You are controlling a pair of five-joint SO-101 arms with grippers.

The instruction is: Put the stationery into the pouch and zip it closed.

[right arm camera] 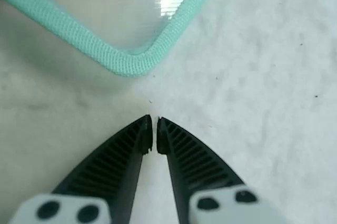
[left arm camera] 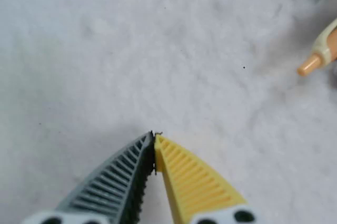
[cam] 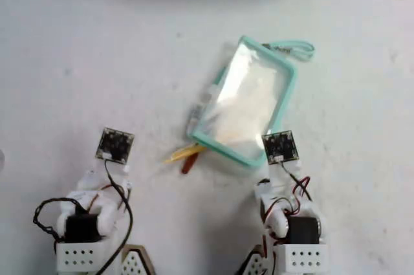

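**White table, pouch flat, both sets of jaws clenched on nothing**

White table (cam: 77,61) fills the high view, with a dark strip of room along its far edge. The pouch (cam: 249,103) lies flat towards the middle, turned at a slant; it has a clear face and a teal border, and its teal strap (cam: 294,47) curls off the far corner. Something pale shows through the clear face, too blurred to name.

Two pens stick out from the pouch's near left corner: a yellow pen (cam: 184,153) and, just beside it, a dark red pen (cam: 189,164). Whether their far ends sit inside the pouch or under it cannot be told.

The left arm (cam: 90,217) stands at the near edge, well apart from the pouch. In its wrist view the left jaws, one grey and one yellow, meet at the tips over bare table, gripping nothing; the yellow pen's orange tip (left arm camera: 318,58) lies off to one side.

The right arm (cam: 288,223) stands at the near edge by the pouch's near right corner. Its wrist view shows the black right jaws pressed nearly together with nothing between them, just short of the rounded teal corner of the pouch (right arm camera: 131,60) and not touching it
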